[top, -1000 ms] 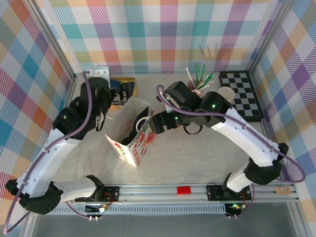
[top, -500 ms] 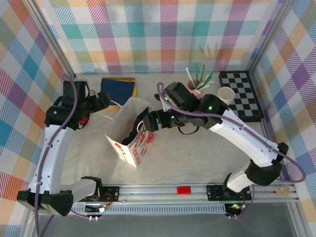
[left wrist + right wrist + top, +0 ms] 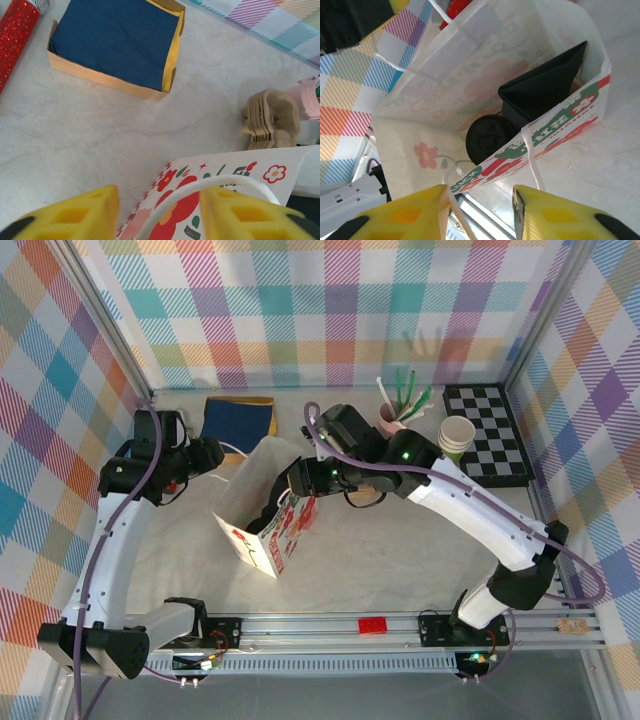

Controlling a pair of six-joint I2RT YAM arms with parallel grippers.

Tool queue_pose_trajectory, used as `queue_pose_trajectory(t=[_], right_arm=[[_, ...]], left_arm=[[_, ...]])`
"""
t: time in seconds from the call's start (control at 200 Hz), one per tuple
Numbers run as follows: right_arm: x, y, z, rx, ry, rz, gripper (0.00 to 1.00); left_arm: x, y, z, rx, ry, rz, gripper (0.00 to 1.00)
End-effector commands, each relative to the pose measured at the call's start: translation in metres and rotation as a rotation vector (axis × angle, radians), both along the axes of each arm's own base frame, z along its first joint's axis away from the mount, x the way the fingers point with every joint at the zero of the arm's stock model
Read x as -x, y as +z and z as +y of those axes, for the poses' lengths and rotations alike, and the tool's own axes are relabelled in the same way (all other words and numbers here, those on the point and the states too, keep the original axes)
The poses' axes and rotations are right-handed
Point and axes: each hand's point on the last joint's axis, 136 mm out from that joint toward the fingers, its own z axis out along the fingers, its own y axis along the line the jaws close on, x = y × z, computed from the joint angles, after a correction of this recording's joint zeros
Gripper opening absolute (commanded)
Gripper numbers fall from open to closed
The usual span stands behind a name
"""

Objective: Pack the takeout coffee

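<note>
Walled at the top, left and right of the frame with plaid cloth (image 3: 330,310) in pastel checks. Braced at the upper corners by bare aluminium posts (image 3: 548,315) slanting inward. Floored with a pale, faintly marbled table top (image 3: 400,560), evenly lit, shadows soft. Closed off along the bottom of the frame by a slotted metal rail (image 3: 310,625), with dull grey beneath.

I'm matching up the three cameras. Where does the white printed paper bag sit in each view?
Top external: paper bag just left of centre, mouth open.
Left wrist: bag at the bottom edge, right of centre, printed side showing.
Right wrist: bag in the centre, open mouth toward the camera.
Shared landmark: the red-and-green print on its side.
</note>
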Motion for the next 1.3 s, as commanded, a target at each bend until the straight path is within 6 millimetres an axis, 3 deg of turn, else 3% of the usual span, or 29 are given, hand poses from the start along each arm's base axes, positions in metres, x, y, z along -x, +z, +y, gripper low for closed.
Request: queue_pose_trajectory(t=[0.0, 0.125, 0.265, 0.39, 0.88, 1.295], right_arm=[[0.001, 0.008, 0.003, -0.021, 0.02, -0.027, 0.21], [0.001, 0.009, 0.0, -0.015, 0.026, -0.041, 0.05], [0.004, 0.011, -0.004, -0.004, 0.048, -0.061, 0.0], [0.004, 0.011, -0.009, 0.022, 0.063, -0.091, 0.0], [-0.032, 0.034, -0.056, 0.136, -0.055, -0.229, 0.0], [-0.05, 0.027, -0.092, 0.21, -0.144, -0.251, 0.0]], left_arm=[[-0.002, 0.006, -0.003, 0.039, -0.005, -0.032, 0.37], [-0.002, 0.005, -0.008, 0.066, -0.027, -0.024, 0.22], [-0.002, 0.003, -0.013, 0.092, -0.04, -0.015, 0.06], [-0.001, 0.003, -0.018, 0.131, -0.046, -0.002, 0.02], [0.021, 0.022, -0.045, 0.271, -0.095, -0.024, 0.03], [0.043, 0.019, -0.089, 0.267, -0.192, -0.026, 0.07]])
